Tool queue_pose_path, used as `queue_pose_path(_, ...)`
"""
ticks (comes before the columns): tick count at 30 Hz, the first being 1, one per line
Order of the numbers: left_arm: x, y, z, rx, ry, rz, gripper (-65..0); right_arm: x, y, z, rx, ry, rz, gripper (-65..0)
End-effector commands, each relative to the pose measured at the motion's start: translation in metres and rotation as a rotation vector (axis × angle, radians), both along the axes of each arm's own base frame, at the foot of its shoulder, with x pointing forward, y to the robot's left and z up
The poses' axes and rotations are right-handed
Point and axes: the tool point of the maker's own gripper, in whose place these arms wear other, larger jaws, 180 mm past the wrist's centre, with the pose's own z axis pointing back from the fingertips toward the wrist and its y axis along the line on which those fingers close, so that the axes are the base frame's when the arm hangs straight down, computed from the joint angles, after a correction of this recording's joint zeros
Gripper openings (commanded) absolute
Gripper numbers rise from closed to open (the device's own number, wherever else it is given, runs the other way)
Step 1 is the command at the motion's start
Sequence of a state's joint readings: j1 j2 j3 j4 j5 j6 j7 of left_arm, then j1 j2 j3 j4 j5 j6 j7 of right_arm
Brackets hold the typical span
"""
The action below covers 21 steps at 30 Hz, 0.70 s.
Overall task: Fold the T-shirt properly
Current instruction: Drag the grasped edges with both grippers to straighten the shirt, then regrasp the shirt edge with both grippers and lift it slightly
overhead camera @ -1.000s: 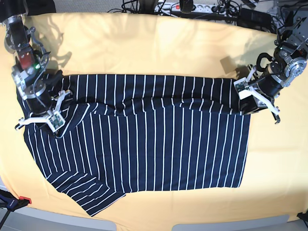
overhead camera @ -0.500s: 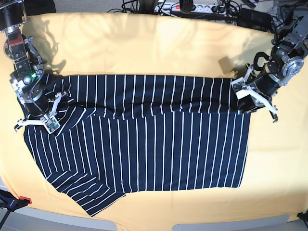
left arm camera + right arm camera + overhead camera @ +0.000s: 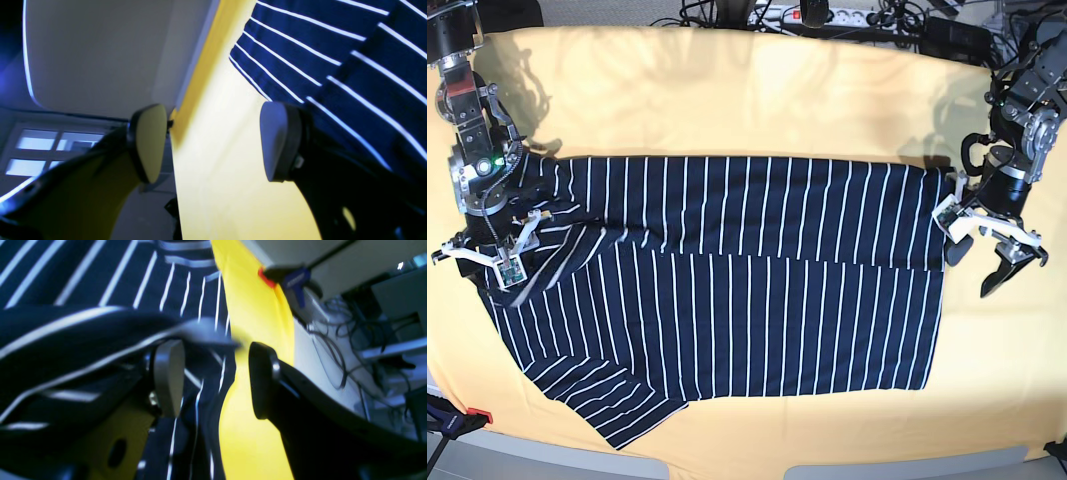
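Where your left wrist camera looks down, the left gripper (image 3: 213,143) stands wide with nothing between its pads, only the yellow cloth (image 3: 213,186) below. The T-shirt (image 3: 337,56) lies just beside the right-hand pad, its edge running behind it.

In your right wrist view, the right gripper (image 3: 217,383) is also spread apart. A raised, blurred fold of the shirt (image 3: 66,340) drapes over the left finger and reaches into the gap; you cannot tell whether it touches the pads. A clamp (image 3: 290,280) grips the table edge beyond, with cables (image 3: 337,350) further off.

From the base camera, you see the shirt (image 3: 727,290) spread flat across the cloth (image 3: 747,100), its upper part folded down over the middle. The left gripper (image 3: 995,255) hangs at its right edge, the right gripper (image 3: 482,262) over its left sleeve. A power strip (image 3: 827,15) sits behind the table.
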<state>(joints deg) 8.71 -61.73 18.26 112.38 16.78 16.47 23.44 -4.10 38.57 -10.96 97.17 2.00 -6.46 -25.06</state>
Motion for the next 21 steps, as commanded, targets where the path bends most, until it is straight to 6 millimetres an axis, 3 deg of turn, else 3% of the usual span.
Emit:
queue_pose_path(1, 0.005, 0.004, 0.014, 0.015, -0.040, 0.004, -21.0, 0.007, -0.006, 0.019, -0.031, -0.043, 0.004, -31.8)
queue_pose_path(7, -0.007, -0.004, -0.018, 0.049, 0.147, -0.054, -21.1, -0.009, 0.013, -0.020, -0.097, 0.203, 0.160, -31.8)
queue_pose_path(15, -0.044, -0.012, -0.065, 0.154, 0.474, -0.216, -21.1, -0.045, -0.029, -0.046, -0.181, 0.500, 0.034, -31.8)
queue_pose_path(21, -0.071, -0.006, -0.083, 0.252, 0.653, -0.314, -21.1, -0.065, -0.045, -0.049, -0.164, 0.633, 0.029, -31.8)
